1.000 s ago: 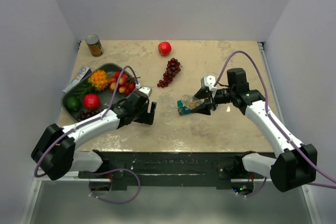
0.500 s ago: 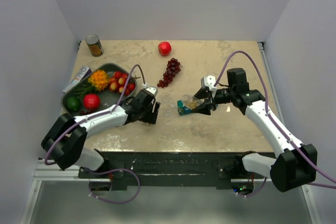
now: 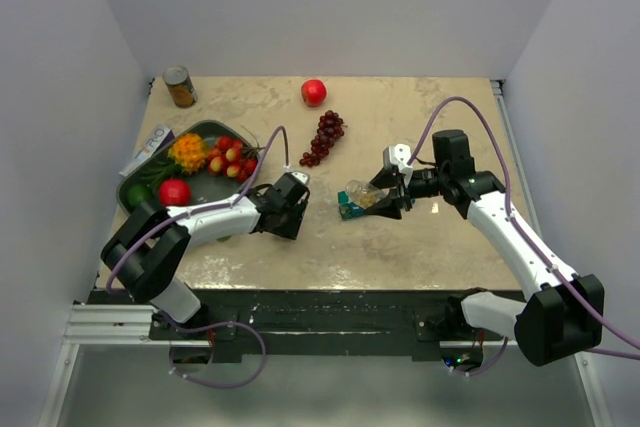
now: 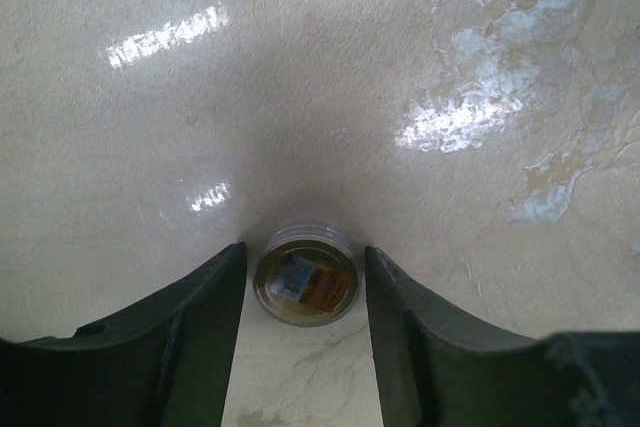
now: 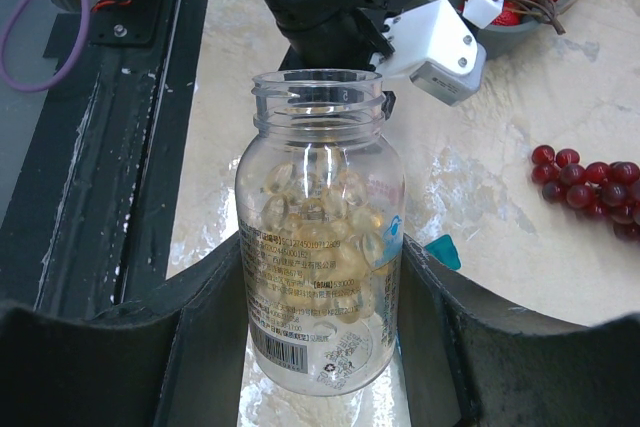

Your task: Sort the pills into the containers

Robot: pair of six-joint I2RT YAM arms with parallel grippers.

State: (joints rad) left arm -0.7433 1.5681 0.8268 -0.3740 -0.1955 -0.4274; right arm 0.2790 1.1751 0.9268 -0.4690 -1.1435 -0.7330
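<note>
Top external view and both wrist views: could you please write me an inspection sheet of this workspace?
Surface: beige marbled table, glossy.
Job's things: teal pill organiser on the table by the mouth of the tilted, uncapped pill bottle of yellowish capsules; round cap flat on the table.
Clutter: fruit tray, can, red fruit, grapes.
Hands: right hand clamps the bottle; left hand straddles the cap, contact unclear.
Cables: purple cable arcs up from the left arm; another loops above the right arm.
Surroundings: white walls on three sides.
</note>
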